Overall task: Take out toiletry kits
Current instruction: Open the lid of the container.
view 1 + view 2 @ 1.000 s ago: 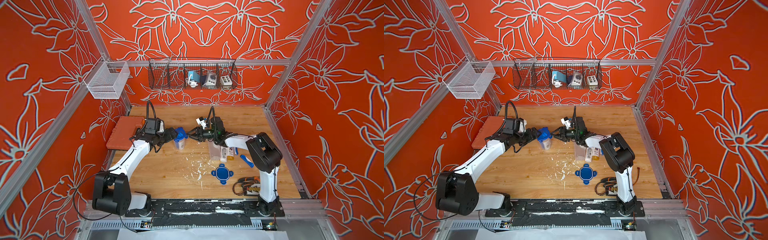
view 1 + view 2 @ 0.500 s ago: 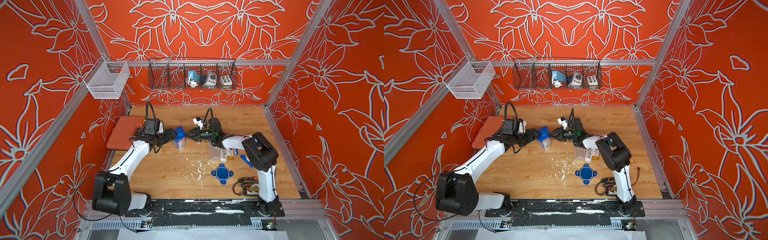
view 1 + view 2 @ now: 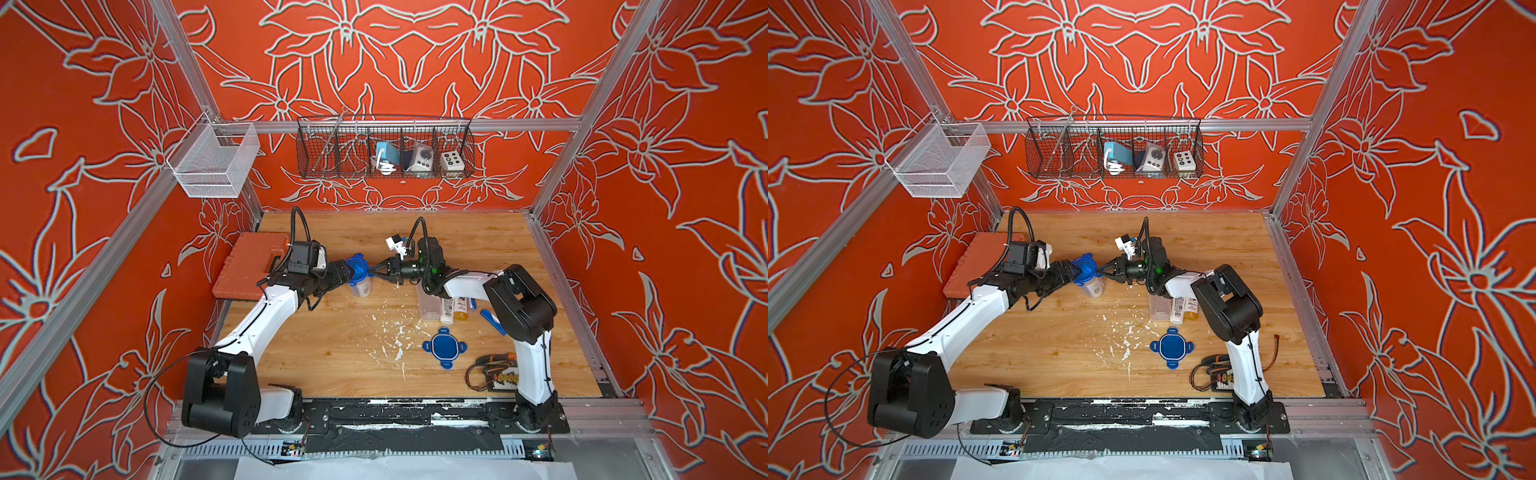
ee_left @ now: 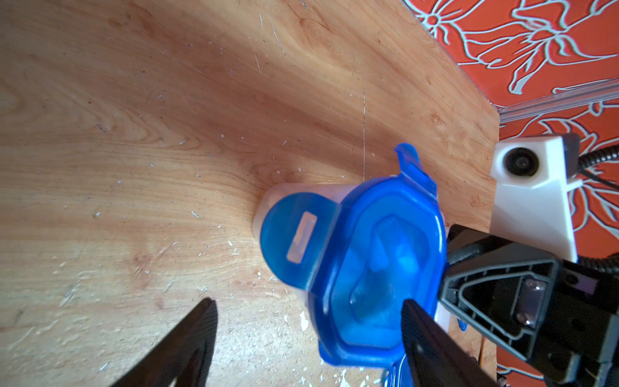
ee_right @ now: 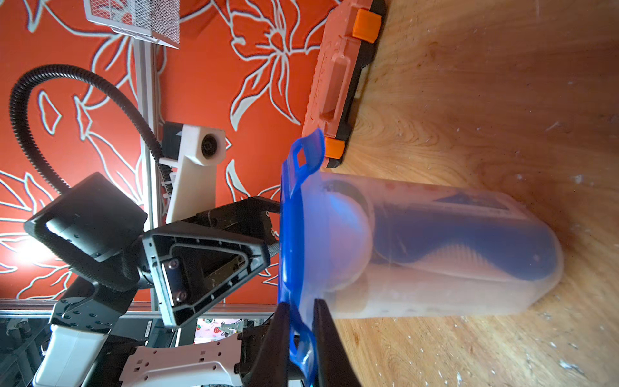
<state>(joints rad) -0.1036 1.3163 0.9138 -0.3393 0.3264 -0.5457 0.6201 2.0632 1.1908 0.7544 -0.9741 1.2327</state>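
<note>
You have two tubs and two blue lids: the second tub (image 3: 428, 306), two kit bottles (image 3: 449, 309) and the loose lid (image 3: 444, 347) sit right of the lidded tub (image 3: 360, 287). Only the right wrist view shows its kit (image 5: 469, 248) inside and the right gripper (image 5: 299, 308) clenched on the fitted lid (image 5: 291, 234); the left gripper (image 4: 306, 301) gapes

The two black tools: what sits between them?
A clear tub with its blue lid stands between the left tool and the right tool, pinching a lid tab; both top views show it.

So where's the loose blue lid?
In both top views the loose blue lid lies flat on the table, robot's right, just in front of the white bottle.
</note>
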